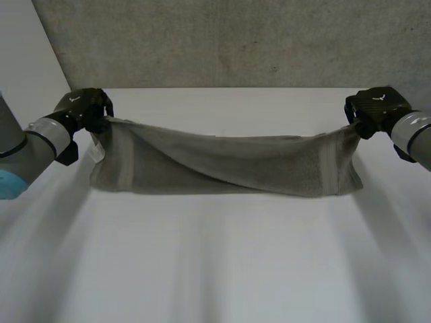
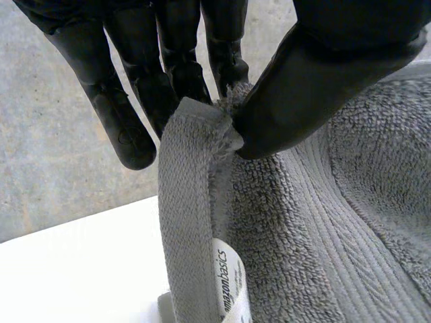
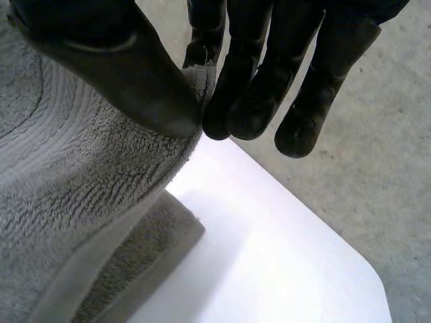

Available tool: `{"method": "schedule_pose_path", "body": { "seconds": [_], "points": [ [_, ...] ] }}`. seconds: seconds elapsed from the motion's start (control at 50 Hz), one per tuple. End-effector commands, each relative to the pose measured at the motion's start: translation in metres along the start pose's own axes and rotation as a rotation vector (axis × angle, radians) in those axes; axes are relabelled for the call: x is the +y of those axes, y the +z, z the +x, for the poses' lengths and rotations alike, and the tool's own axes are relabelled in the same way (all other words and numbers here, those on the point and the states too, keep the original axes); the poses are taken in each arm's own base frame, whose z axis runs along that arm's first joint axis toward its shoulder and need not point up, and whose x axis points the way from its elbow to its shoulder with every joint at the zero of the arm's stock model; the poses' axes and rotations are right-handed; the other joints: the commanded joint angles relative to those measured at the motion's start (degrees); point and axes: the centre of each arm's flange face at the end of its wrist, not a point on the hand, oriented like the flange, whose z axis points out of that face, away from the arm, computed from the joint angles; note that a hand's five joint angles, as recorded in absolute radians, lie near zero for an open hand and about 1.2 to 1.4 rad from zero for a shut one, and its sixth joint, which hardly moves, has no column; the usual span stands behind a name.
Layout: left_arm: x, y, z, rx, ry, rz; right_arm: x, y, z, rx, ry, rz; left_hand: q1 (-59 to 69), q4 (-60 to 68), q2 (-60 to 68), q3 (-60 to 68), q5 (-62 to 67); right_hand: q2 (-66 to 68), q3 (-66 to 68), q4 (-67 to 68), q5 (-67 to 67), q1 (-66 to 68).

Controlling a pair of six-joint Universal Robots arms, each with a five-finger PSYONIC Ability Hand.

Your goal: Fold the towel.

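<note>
The white table (image 1: 215, 269) takes up the lower part of the frame. Across its far side, the grey towel (image 1: 222, 165) stretches from left to right, its raised upper edge sagging at the centre and its lower part lying on the table. The left hand (image 1: 84, 108), upper left, pinches one top corner between thumb and fingers, the right hand (image 1: 374, 108), upper right, is clamped likewise on the opposite corner, and a small white label (image 2: 229, 282) sits on the towel's edge near the left thumb.
</note>
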Motion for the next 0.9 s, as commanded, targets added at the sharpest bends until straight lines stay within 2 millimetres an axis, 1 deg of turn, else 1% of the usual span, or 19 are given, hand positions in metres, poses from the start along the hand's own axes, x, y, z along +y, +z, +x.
{"method": "schedule_pose_path", "body": {
  "seconds": [0.02,0.04,0.08,0.14,0.24,0.32,0.5,0.7,0.72,0.74,0.76,0.78,0.8,0.82,0.84,0.86,0.9],
  "points": [
    [0.012,0.021,-0.008,-0.025,0.007,0.015,0.015,0.024,-0.004,0.043,-0.013,0.01,7.1,2.4,4.8,4.1,4.5,4.2,3.5,3.6,3.3,4.0],
    [0.012,0.022,-0.008,-0.025,0.007,0.015,0.015,0.024,-0.004,0.043,-0.013,0.01,7.1,2.4,4.8,4.1,4.5,4.2,3.5,3.6,3.3,4.0],
    [0.017,0.027,-0.01,-0.028,0.007,0.016,0.021,0.032,-0.006,0.053,-0.015,0.018,7.1,2.4,4.8,4.1,4.5,4.2,3.5,3.6,3.3,4.0],
    [0.02,0.03,-0.011,-0.028,0.007,0.015,0.022,0.035,-0.007,0.059,-0.019,0.026,7.1,2.4,4.8,4.1,4.5,4.2,3.5,3.6,3.3,4.0],
    [0.033,0.037,-0.01,-0.019,0.004,0.006,0.028,0.047,-0.004,0.108,-0.028,0.058,7.1,2.4,4.8,4.1,4.5,4.2,3.5,3.6,3.3,4.0],
    [0.035,0.04,-0.01,-0.019,0.006,0.009,0.033,0.054,-0.008,0.111,-0.032,0.071,7.1,2.4,4.8,4.1,4.5,4.2,3.5,3.6,3.3,4.0],
    [0.044,0.045,-0.012,-0.024,0.004,0.003,0.036,0.062,-0.014,0.105,-0.036,0.082,7.1,2.4,4.8,4.1,4.5,4.2,3.5,3.6,3.3,4.0],
    [0.047,0.051,-0.008,-0.019,0.015,0.028,0.039,0.071,-0.019,0.112,-0.04,0.091,7.1,2.4,4.8,4.1,4.5,4.2,3.5,3.6,3.3,4.0],
    [0.048,0.052,-0.008,-0.02,0.016,0.031,0.038,0.072,-0.02,0.118,-0.042,0.095,7.1,2.4,4.8,4.1,4.5,2.3,1.6,1.6,1.3,2.1],
    [0.048,0.053,-0.009,-0.021,0.016,0.037,0.038,0.072,-0.02,0.118,-0.042,0.095,2.8,-1.9,0.5,-0.2,0.2,2.3,1.6,1.6,1.3,2.1],
    [0.048,0.053,-0.009,-0.021,0.016,0.037,0.038,0.073,-0.019,0.127,-0.042,0.094,2.7,-1.9,0.5,-0.3,0.2,-17.2,-17.9,-17.9,-18.2,-17.4],
    [0.049,0.053,-0.009,-0.023,0.017,0.039,0.038,0.073,-0.019,0.127,-0.042,0.094,-9.3,-13.9,-11.5,-12.3,-11.8,-17.4,-18.1,-18.1,-18.4,-17.6],
    [0.05,0.054,-0.009,-0.023,0.019,0.04,0.038,0.074,-0.018,0.138,-0.043,0.094,-26.0,-30.7,-28.3,-29.0,-28.6,-43.2,-43.9,-43.9,-44.2,-43.4],
    [0.05,0.054,-0.009,-0.023,0.019,0.04,0.037,0.075,-0.016,0.152,-0.044,0.096,-26.2,-30.9,-28.4,-29.2,-28.8,-65.8,-66.5,-66.4,-66.7,-66.0],
    [0.049,0.054,-0.01,-0.024,0.02,0.043,0.037,0.075,-0.016,0.152,-0.044,0.096,-39.7,-44.3,-41.9,-42.7,-42.2,-65.8,-66.5,-66.4,-66.7,-66.0],
    [0.049,0.054,-0.01,-0.024,0.02,0.043,0.036,0.075,-0.014,0.168,-0.044,0.093,-39.8,-44.5,-42.1,-42.8,-42.4,-65.8,-66.5,-66.4,-66.7,-66.0],
    [0.046,0.054,-0.009,-0.023,0.02,0.047,0.035,0.075,-0.013,0.18,-0.044,0.093,-54.1,-58.7,-56.3,-57.1,-56.6,-65.8,-66.5,-66.4,-66.7,-66.0]
  ]
}}
